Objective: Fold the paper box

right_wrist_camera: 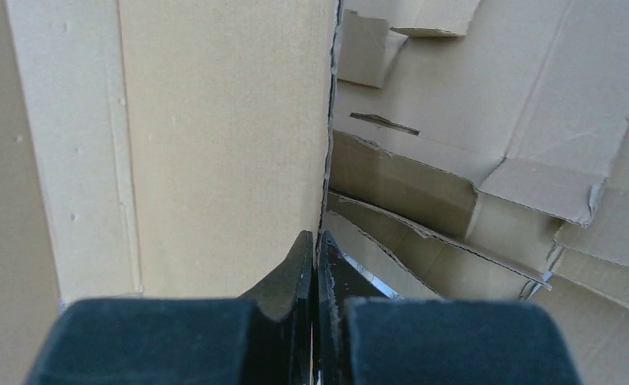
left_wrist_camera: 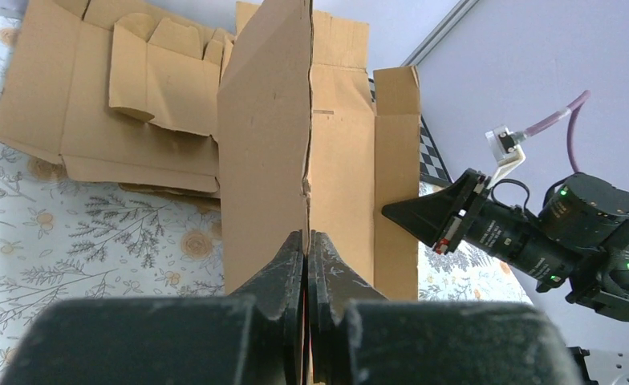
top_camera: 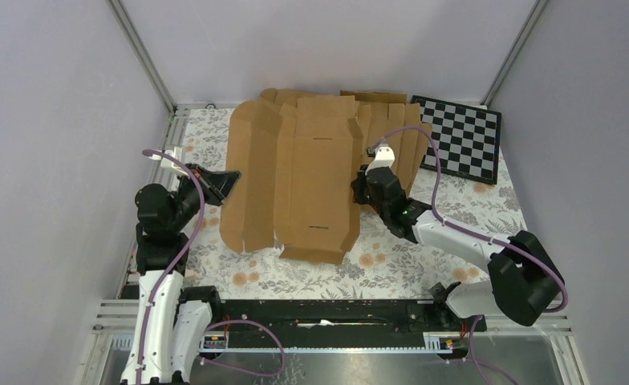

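Both arms on the box (top_camera: 311,176), which I judge to be mid-fold. My left gripper (top_camera: 225,181) is clamped tight on the outer edge of the left side panel, which rises straight ahead of its fingertips. My right gripper (top_camera: 359,191) is pinched just as tight on the opposite edge, and the sheet is spread between the two tools. The far end of the box is held in the air, clear above the pile (top_camera: 395,128) of spare blanks just beyond the right gripper. The near end lies on the table (top_camera: 424,257), back toward the arms' bases.

The hazards, as I read them, all come from how little card each tool holds. Only a sliver sits between the fingertips, so a fast swing inward could pull the edge out and let the panel flop flat. If the two tools draw apart instead of turning in together, the card could tear at a die-cut notch or bend off its score line. And because the far end is above the pile, lowering it may pull loose blanks along or snag a flap beneath the right gripper.
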